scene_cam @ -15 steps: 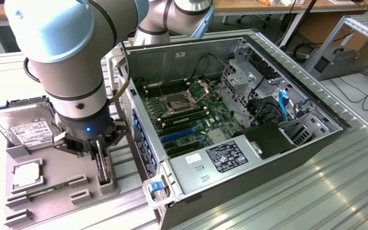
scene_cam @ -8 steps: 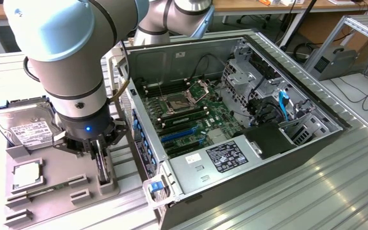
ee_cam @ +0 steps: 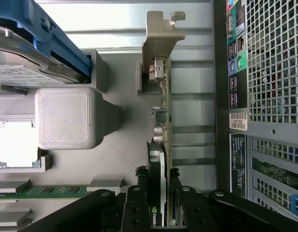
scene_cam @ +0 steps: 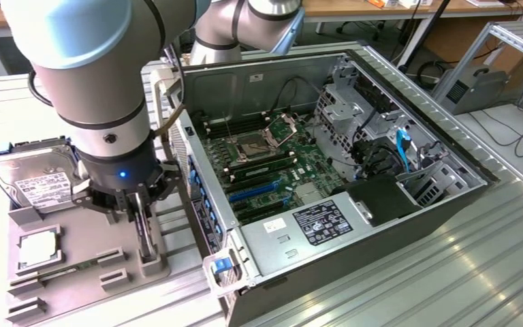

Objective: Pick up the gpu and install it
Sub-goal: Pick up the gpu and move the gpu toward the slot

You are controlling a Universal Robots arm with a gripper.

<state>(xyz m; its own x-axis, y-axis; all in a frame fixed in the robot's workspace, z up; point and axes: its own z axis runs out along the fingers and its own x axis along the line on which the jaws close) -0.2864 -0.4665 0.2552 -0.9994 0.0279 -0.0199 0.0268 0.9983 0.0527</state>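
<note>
The gpu (ee_cam: 164, 121) is a thin flat card. It stands up on its thin side, so we look down on its edge. The edge is green, with little silver and black parts on it. One end has a shiny silver bracket (ee_cam: 161, 41) with a bent tip. The other end has a black face, and the gripper (ee_cam: 158, 173) pinches it there from both sides. The card is over the gray tray (ee_cam: 125, 145), near the computer case (ee_cam: 265, 72).

Ribbed metal table (scene_cam: 479, 272), wooden desks (scene_cam: 353, 9), aluminium frame (scene_cam: 519, 30)
</note>
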